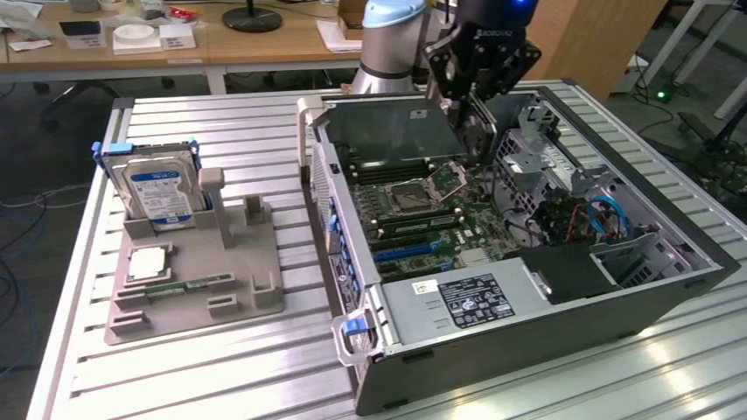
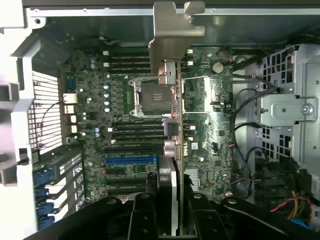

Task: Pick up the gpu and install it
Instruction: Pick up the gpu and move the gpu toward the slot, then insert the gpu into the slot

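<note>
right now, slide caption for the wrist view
Gripper holds the gpu edge-on over the motherboard inside the open case.

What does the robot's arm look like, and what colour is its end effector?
The arm is a round, silvery-grey tube with a light blue cap on its joint. The end effector is black and chunky, with small white lettering on its body. Its two fingers are black bars with joints.
</note>
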You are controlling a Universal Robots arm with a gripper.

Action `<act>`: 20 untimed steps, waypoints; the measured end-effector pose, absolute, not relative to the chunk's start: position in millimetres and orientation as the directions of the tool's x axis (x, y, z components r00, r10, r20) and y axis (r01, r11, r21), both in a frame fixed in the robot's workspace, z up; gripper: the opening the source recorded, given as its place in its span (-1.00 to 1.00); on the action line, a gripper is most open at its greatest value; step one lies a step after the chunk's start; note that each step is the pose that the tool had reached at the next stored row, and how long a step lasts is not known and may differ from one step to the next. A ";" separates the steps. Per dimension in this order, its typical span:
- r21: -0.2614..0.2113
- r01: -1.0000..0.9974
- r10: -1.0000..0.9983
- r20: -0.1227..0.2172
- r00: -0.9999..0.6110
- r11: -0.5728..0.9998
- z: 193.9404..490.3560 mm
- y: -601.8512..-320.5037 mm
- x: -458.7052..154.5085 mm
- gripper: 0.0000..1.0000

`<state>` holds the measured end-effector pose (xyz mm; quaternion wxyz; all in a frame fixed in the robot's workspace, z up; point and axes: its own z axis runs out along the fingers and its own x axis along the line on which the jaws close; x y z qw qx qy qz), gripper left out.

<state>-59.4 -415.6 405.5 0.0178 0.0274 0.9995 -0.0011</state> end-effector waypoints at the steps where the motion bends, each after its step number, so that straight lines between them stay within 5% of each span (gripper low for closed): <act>1: -0.001 0.055 0.055 -0.036 -0.998 0.998 405.5 -415.6 -55.8 -0.44; 20: -0.001 0.055 0.055 -0.036 -0.998 0.999 405.4 -415.6 -23.0 -0.44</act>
